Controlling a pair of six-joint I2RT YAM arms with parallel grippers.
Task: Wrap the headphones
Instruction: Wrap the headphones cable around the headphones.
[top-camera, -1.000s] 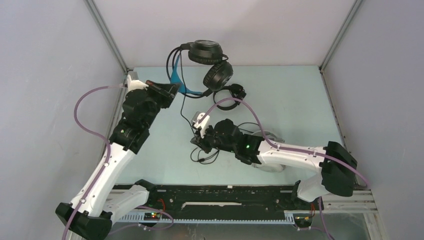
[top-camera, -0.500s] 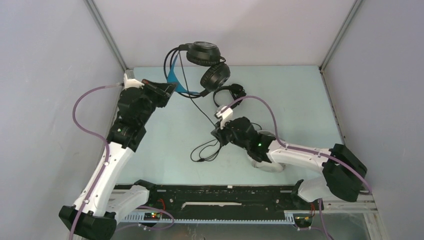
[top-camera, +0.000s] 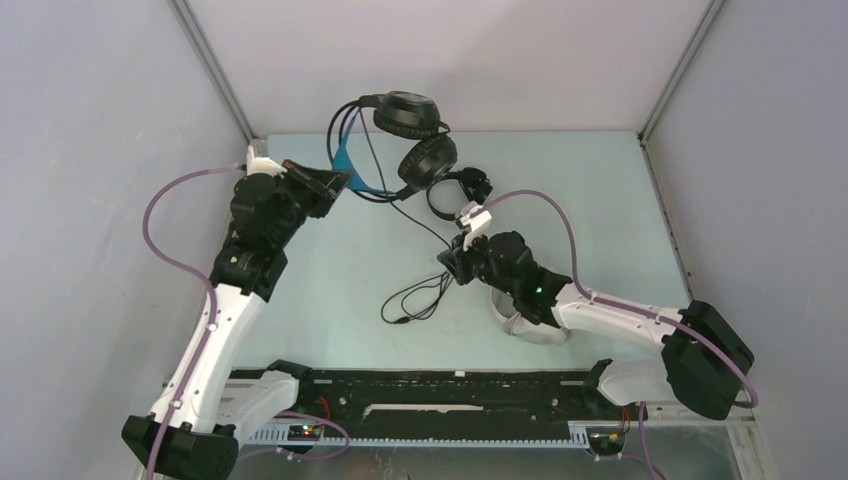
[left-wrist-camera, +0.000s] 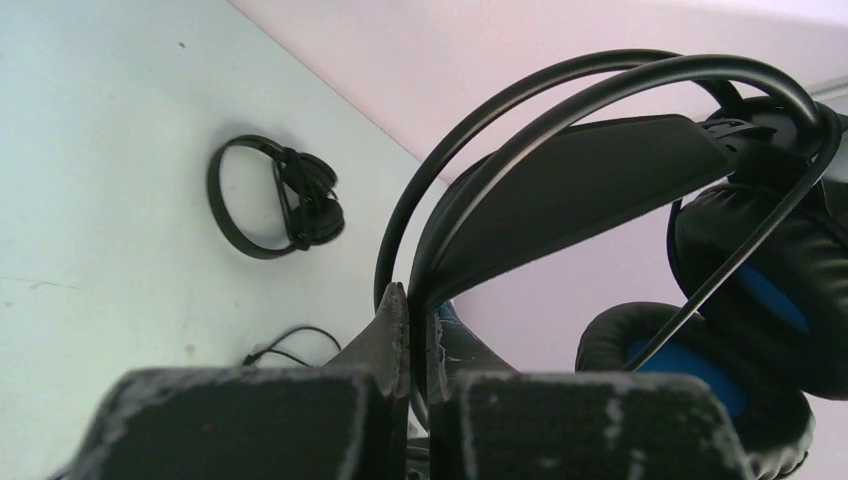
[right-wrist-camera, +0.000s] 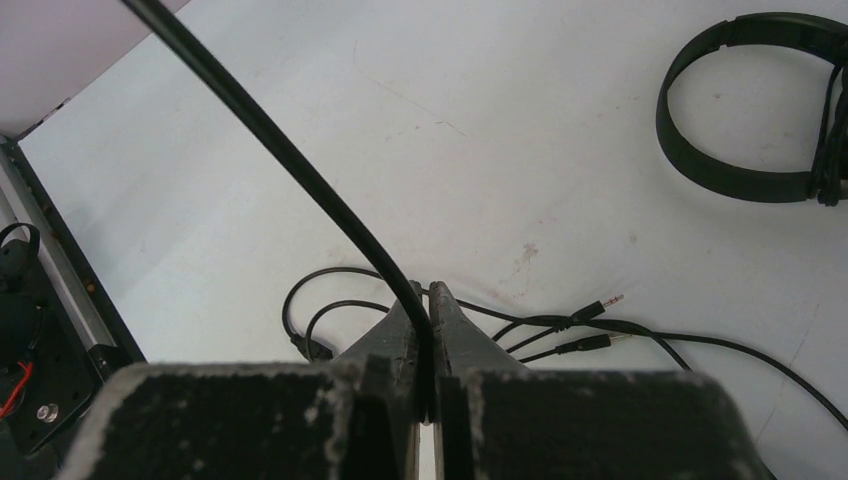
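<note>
My left gripper is shut on the headband of the bulky black headphones, holding them above the table's far left; blue lining shows in the ear cups. Their black cable runs down to my right gripper, which is shut on it. The cable's loose end with its plugs lies coiled on the table. A small thin black headset lies flat behind the right gripper. The white headset is mostly hidden under the right arm.
Grey walls with metal corner posts close in the pale table on three sides. A black rail with the arm bases runs along the near edge.
My right gripper has carried the cable to the right, away from the loose coil. The left gripper and the hanging headset have shifted slightly left.
</note>
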